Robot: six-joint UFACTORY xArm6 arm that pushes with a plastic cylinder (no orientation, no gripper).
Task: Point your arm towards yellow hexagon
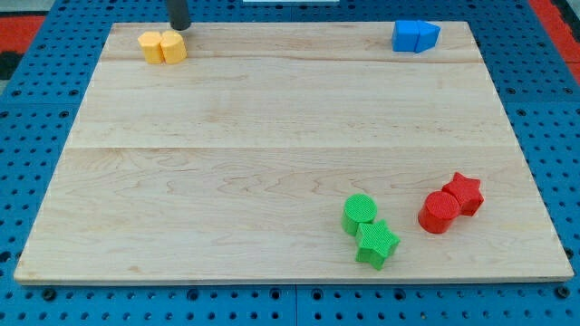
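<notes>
The yellow hexagon (173, 46) sits at the board's top left, touching a second yellow-orange block (151, 46) on its right; that block's shape is hard to make out. My tip (180, 26) comes down from the view's top edge. It stands just above and slightly right of the second block, very close to it; I cannot tell whether they touch.
Two blue blocks (415, 36) sit together at the top right. A green cylinder (360, 214) and a green star (377, 244) touch at the bottom right of centre. A red cylinder (439, 213) and a red star (465, 193) touch further right. The wooden board (272, 154) lies on a blue pegboard.
</notes>
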